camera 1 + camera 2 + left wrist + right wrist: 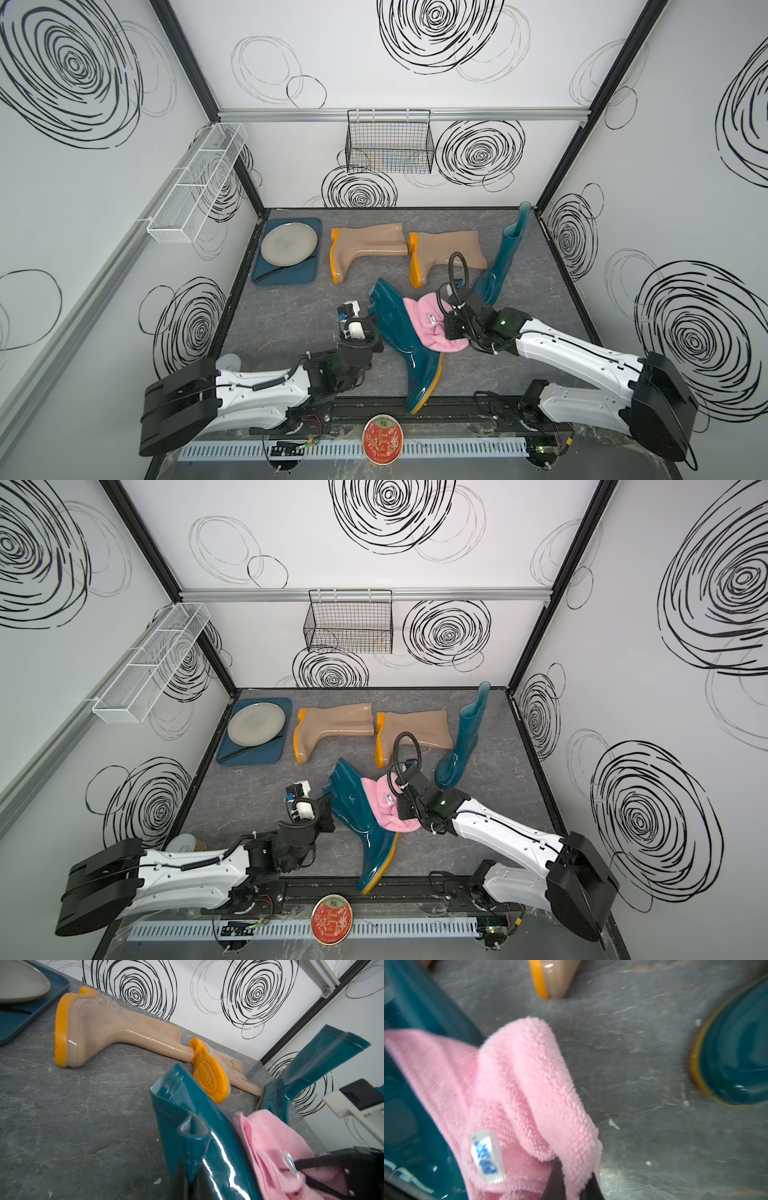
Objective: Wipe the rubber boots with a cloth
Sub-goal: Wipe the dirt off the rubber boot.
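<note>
**Visitor:** Where's the cloth?

**Me:** The fluffy pink terry cloth (426, 334) is draped over the shaft of the glossy dark teal rubber boot (395, 328). That boot lies on its side mid-table, with its orange-soled foot toward the near edge. My right claw (574, 1185) is pinched tight on the cloth's right side, near its small white tag (488, 1155).

**Visitor:** And your left?

**Me:** My left claw (372, 320) is clamped on the left edge of that boot's shaft, close to the opening.

**Visitor:** The other boots?

**Me:** The second dark teal boot (505, 253) stands upright at the far right. A translucent beige-tan rubber boot (365, 245) and its beige-tan twin (449, 249) lie on their sides in a row along the far side, orange soles to the left.

**Visitor:** And around them?

**Me:** They're on a grey marbled tabletop (291, 332). At its far left is a dark teal rectangular tray (307, 277) carrying a round grey plate (289, 243). White walls with black scribbled swirls (540, 62) box it in. A black wire basket (388, 141) hangs on the far wall and a white mesh shelf (199, 183) on the left one. A round red tin (382, 438) sits at the near edge, between my arms.
</note>
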